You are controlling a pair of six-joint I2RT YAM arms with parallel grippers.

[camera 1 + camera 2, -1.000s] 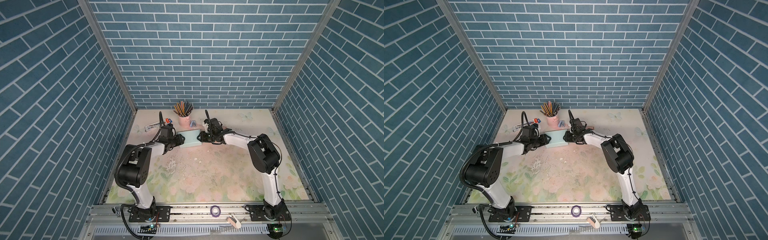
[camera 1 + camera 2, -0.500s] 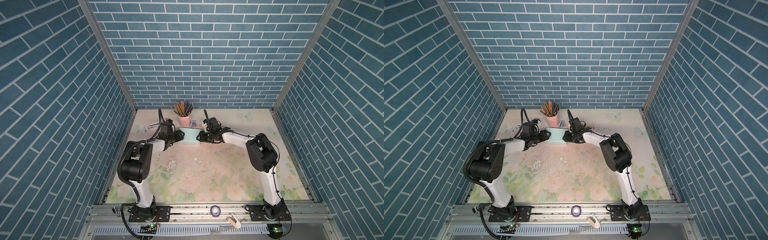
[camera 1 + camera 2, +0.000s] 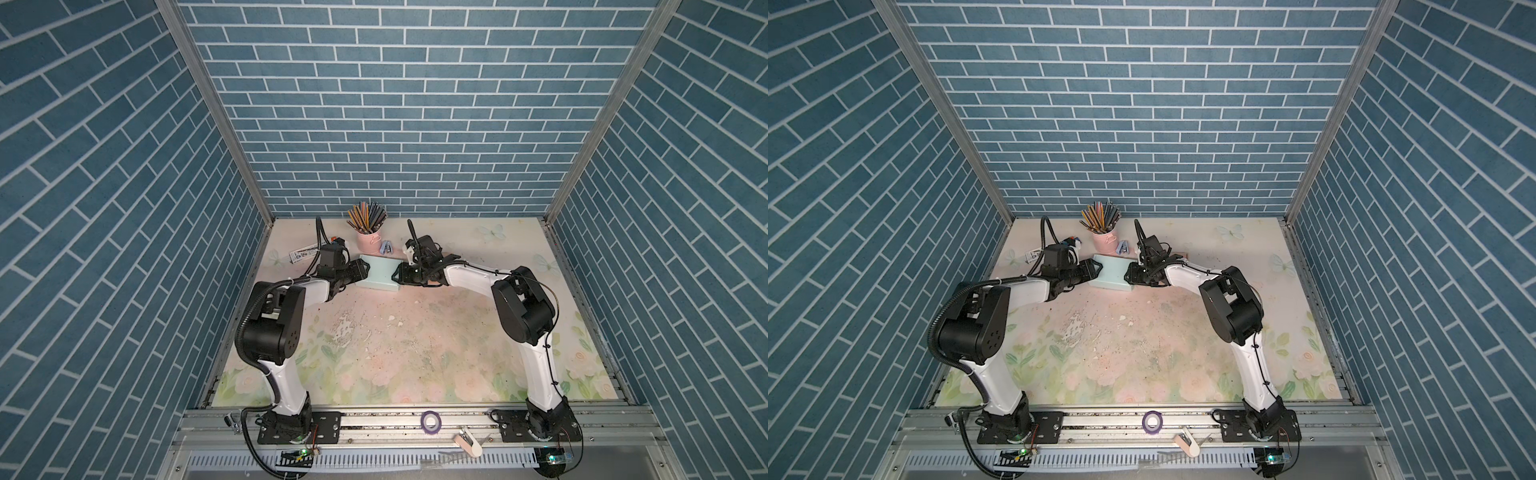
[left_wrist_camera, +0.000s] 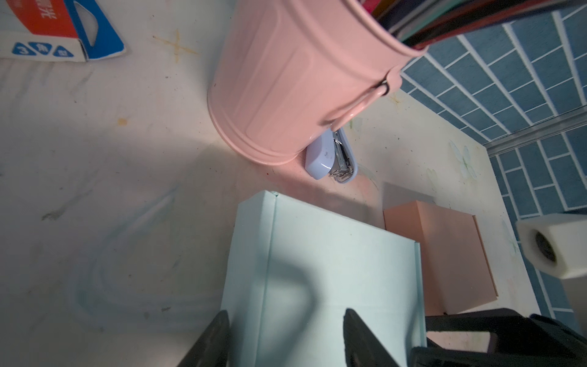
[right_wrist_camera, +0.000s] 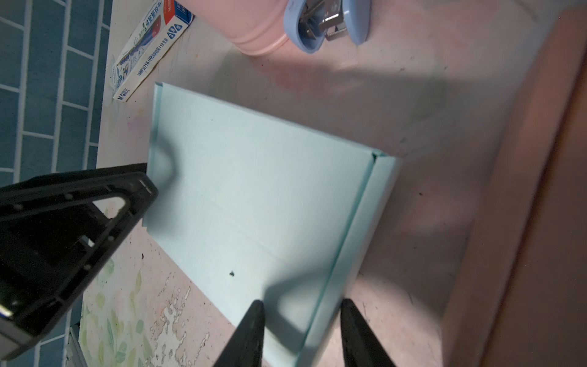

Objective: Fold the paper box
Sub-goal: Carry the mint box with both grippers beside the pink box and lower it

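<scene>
So compared with a second ago, the left gripper [image 3: 362, 269] has let its jaws out a bit wider. In the left wrist view they're clearly spread, straddling its end of the paper box [image 4: 324, 260] rather than pinching it. The box itself looks nudged a touch toward the back. It now lies flat on the table [image 3: 415, 332] just in front of the pink pencil cup [image 3: 368, 243], between the two arms. Over on the right, the right gripper [image 3: 397, 276] has eased apart slightly too. The right wrist view shows its jaws spread with the box's folded-up side wall between them, not squeezed. My read: both are letting go after a press, so this fold is probably done or close. The top views only give you a small mint slab. The left wrist view adds a stapler [image 4: 330, 155] tucked against the cup and a peach box [image 4: 444, 254] just beside the mint one. The right wrist view shows a faint crease across the panel.
</scene>
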